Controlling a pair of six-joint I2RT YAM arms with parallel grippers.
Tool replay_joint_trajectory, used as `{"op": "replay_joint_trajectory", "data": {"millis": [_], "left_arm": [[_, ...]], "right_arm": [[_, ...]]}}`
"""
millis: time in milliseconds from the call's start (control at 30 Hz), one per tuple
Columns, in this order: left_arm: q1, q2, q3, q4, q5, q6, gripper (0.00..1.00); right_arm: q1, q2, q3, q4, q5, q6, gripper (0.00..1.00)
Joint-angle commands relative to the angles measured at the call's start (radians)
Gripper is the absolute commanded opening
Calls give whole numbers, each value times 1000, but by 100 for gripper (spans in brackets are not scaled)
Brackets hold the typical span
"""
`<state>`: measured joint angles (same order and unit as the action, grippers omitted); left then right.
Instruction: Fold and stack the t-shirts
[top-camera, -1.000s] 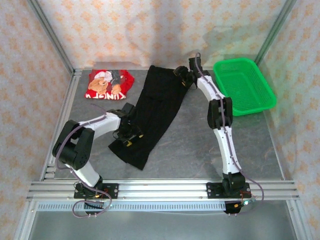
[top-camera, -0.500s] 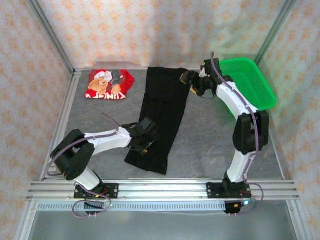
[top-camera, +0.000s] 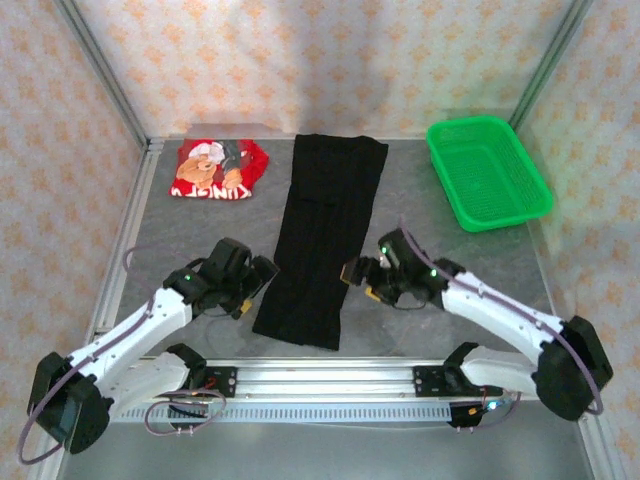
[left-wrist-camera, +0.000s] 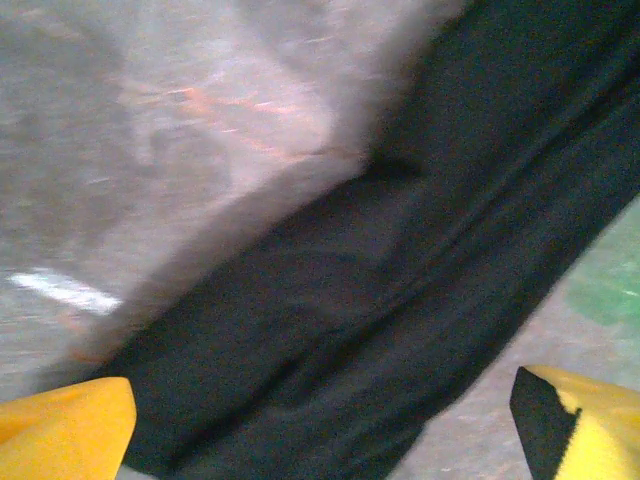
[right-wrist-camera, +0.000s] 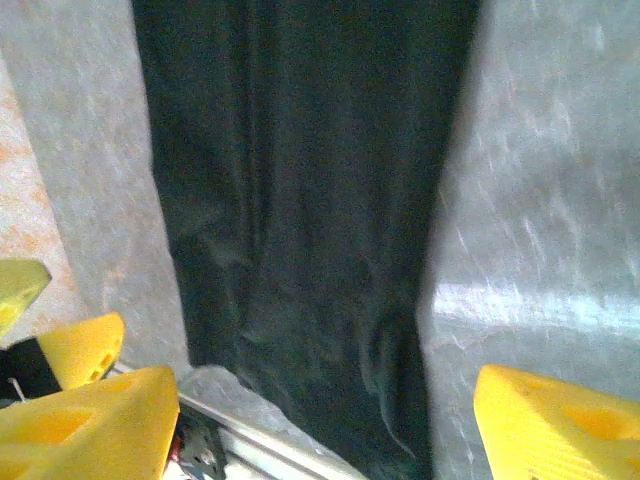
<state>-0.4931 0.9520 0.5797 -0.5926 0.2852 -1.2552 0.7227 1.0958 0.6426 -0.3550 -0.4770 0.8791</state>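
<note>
The black t-shirt (top-camera: 325, 235) lies flat on the table as a long narrow strip, running from the back wall to the near edge. The red t-shirt (top-camera: 220, 168) with its cartoon print sits folded at the back left. My left gripper (top-camera: 256, 290) hovers at the strip's near left edge, open, its yellow fingertips (left-wrist-camera: 65, 420) spread wide over the black cloth (left-wrist-camera: 400, 260). My right gripper (top-camera: 360, 278) is at the strip's near right edge, also open, with yellow fingertips (right-wrist-camera: 560, 420) either side of the black cloth (right-wrist-camera: 310, 200). Neither holds anything.
A green mesh basket (top-camera: 487, 172) stands at the back right. An aluminium rail (top-camera: 320, 378) runs along the near table edge, just below the shirt's hem. Patterned walls close in the back and sides.
Both arms have pulled back toward the near edge. The right gripper left the shirt's far right corner and the left let go of the hem. The black shirt now lies straighter.
</note>
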Motion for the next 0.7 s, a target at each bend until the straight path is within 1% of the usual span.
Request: {"op": "replay_joint_trajectory", "data": {"millis": [0,67,133,233,300,400,500,567,667], "left_arm": [[15,-28,-120,-1,69,115,94],[14,-35,-146,1,78,158,91],[16,-58,-181,32,98,171,89],[20,-66,-208,35,93,198,84],[22,-58,-230,68,112,204,80],[21,-59,-258,128,124,207,74],[27,-50,-259,137,120,235,72],[29,-44,-258,149,120,248,71],[28,-20,-247,165,118,282,66]], "right_arm": [[141,-91,-142,140,154,222,75],[207,-100,-171,173,193,250,73],[254,-84,-178,190,213,261,71],[308,-23,-180,239,214,274,68],[338,17,-183,247,235,285,66],[363,63,-204,326,235,312,61],[374,116,-198,325,227,310,60],[380,128,-196,329,225,311,60],[383,146,-192,338,210,308,59]]}}
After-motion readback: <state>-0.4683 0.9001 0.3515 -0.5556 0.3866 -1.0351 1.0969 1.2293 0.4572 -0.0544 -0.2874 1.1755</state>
